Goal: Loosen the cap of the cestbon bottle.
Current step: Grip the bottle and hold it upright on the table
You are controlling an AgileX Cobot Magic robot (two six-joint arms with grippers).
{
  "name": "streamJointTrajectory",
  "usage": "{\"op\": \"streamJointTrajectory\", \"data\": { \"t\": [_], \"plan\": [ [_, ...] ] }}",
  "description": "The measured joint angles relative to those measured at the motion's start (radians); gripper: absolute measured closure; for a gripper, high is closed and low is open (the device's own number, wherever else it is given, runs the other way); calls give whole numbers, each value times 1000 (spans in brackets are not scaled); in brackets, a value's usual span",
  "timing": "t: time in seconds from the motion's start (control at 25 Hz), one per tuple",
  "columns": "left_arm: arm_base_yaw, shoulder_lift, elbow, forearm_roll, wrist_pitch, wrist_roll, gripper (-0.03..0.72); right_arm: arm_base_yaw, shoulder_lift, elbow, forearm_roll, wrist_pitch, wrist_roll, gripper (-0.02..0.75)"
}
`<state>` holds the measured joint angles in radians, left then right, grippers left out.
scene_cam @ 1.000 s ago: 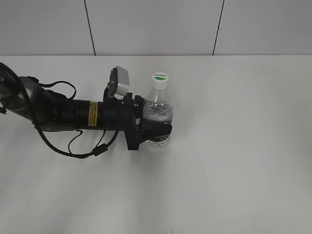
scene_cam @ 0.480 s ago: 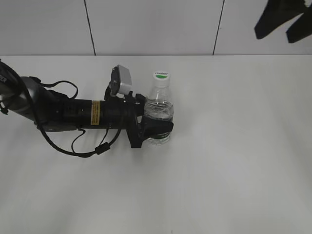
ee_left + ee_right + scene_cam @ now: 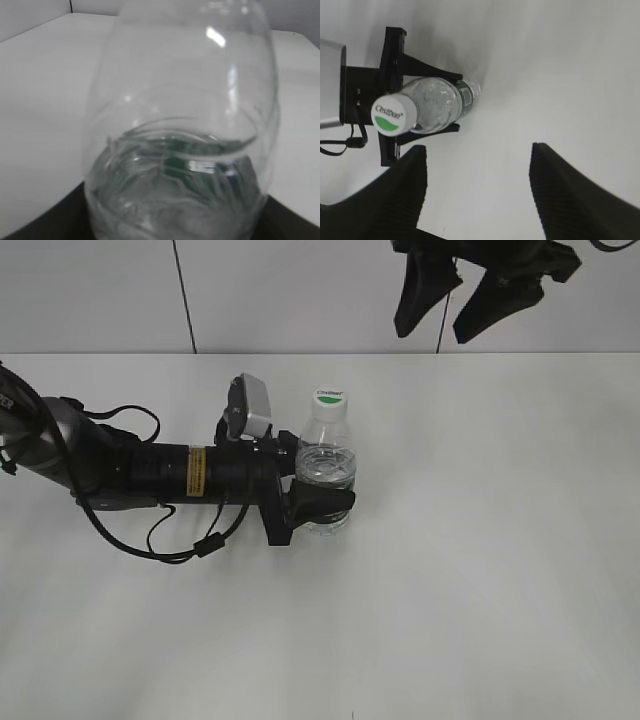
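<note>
The clear cestbon bottle [image 3: 325, 468] stands upright on the white table, its white cap [image 3: 329, 398] with a green mark on top. My left gripper [image 3: 318, 507] is shut on the bottle's lower body from the left. The bottle fills the left wrist view [image 3: 185, 125]. My right gripper [image 3: 442, 325] is open and empty, high above the table at the back right of the bottle. In the right wrist view its fingers [image 3: 477, 165] frame bare table, with the bottle [image 3: 440, 105] and cap [image 3: 393, 115] at the upper left.
The left arm [image 3: 130, 475] with its cables lies across the left of the white table [image 3: 480, 560]. A grey panelled wall [image 3: 310, 295] stands behind.
My right gripper has come into view at the top and moved left toward the bottle. The bottle has stayed upright in the left gripper.
</note>
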<state>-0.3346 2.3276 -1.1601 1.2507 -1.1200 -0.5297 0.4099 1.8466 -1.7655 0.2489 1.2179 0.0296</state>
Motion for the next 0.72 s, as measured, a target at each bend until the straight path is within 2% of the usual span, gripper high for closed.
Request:
{"op": "streamJointTrajectory", "data": {
  "t": [0.2, 0.72],
  "plan": [
    [-2, -2, -2, -23, 22, 17, 268, 17, 84, -97, 6, 0, 43, 248],
    [-3, -10, -3, -36, 54, 42, 270, 65, 144, -113, 45, 0, 111, 248]
  ]
}}
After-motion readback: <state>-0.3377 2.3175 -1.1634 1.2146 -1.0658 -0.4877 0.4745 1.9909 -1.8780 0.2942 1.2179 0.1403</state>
